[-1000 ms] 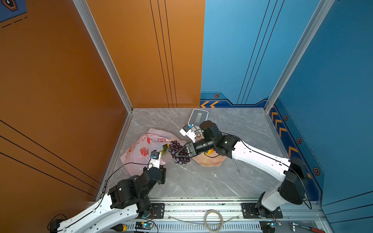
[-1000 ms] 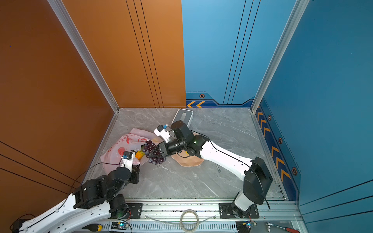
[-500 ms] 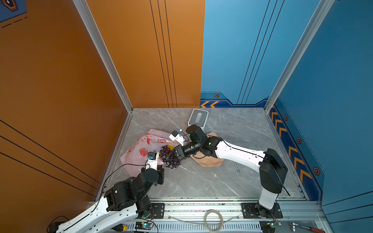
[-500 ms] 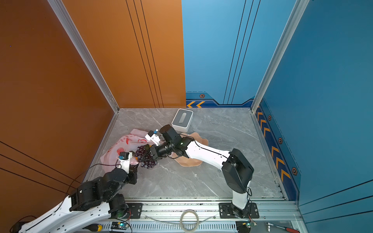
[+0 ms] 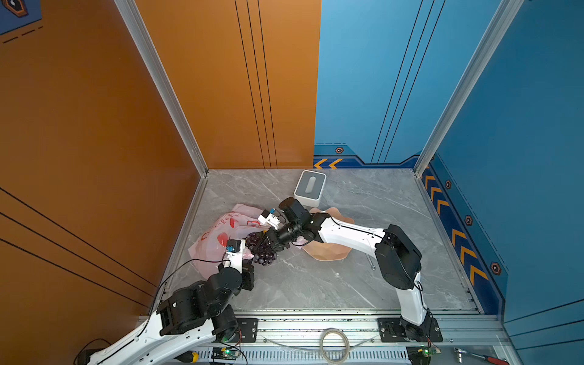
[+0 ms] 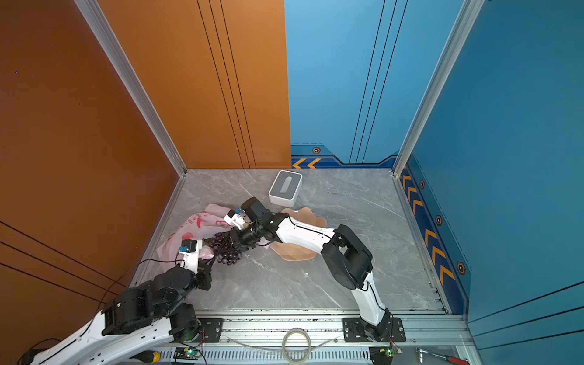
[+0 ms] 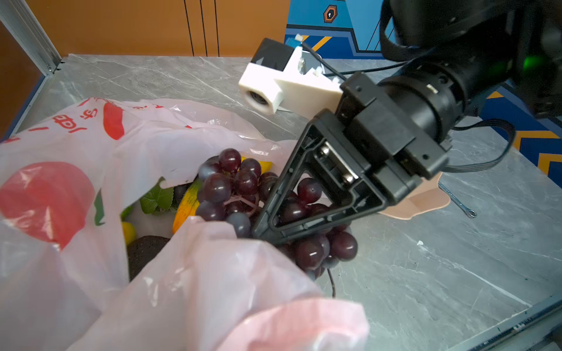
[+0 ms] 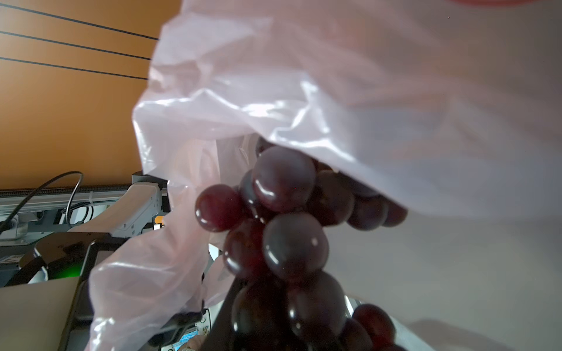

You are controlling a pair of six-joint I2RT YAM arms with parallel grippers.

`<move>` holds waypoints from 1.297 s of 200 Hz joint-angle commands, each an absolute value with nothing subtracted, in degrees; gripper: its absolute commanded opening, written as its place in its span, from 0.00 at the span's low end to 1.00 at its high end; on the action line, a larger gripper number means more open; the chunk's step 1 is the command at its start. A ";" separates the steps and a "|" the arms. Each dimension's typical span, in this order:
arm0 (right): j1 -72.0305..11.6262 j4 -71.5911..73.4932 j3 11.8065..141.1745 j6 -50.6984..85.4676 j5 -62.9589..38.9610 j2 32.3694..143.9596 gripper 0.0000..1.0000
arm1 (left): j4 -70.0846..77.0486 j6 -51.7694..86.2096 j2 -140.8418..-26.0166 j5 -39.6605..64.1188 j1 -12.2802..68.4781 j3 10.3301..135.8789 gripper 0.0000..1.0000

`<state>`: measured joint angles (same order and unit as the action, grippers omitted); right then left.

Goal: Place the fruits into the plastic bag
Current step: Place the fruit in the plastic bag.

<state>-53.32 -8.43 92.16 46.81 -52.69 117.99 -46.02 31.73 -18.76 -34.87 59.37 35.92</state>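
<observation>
- The right pincer [image 7: 273, 218] is closed narrowly on the grape bunch [image 7: 240, 188], at the mouth of the plastic bag [image 7: 152, 146] just ahead of its tips.
- The left pincer [image 5: 247, 252], beside it, is clamped on the bag's rim; hold that rim high.
- Push deeper before letting go, since the part of the bunch below the tips hangs outside over the tabletop [image 7: 425, 273].

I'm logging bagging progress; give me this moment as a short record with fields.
plastic bag: mouth lifted open
grape bunch: at the bag's mouth, partly inside, lower grapes outside the lip
left gripper: shut on the plastic bag's lip
right gripper: shut on grape bunch
already in bag: avocado, yellow fruit
plate: visible part bare
</observation>
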 commanded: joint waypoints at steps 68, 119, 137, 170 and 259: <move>-51.77 -6.83 105.64 58.93 -50.64 126.11 0.24 | -43.49 29.54 -22.07 -32.35 61.67 35.34 0.00; -50.02 10.39 105.17 74.78 -50.46 128.04 0.23 | -44.16 30.00 -22.13 -33.75 63.29 35.52 0.00; -50.87 8.83 106.48 73.42 -49.01 128.89 0.23 | -44.37 30.21 -21.42 -34.28 63.53 35.42 0.00; -53.44 8.44 108.33 72.16 -48.53 131.14 0.23 | -44.74 30.62 -19.52 -35.38 63.64 35.33 0.00; -59.03 -3.20 109.78 61.95 -43.75 134.37 0.23 | -46.60 32.62 -13.17 -40.34 64.05 34.73 0.00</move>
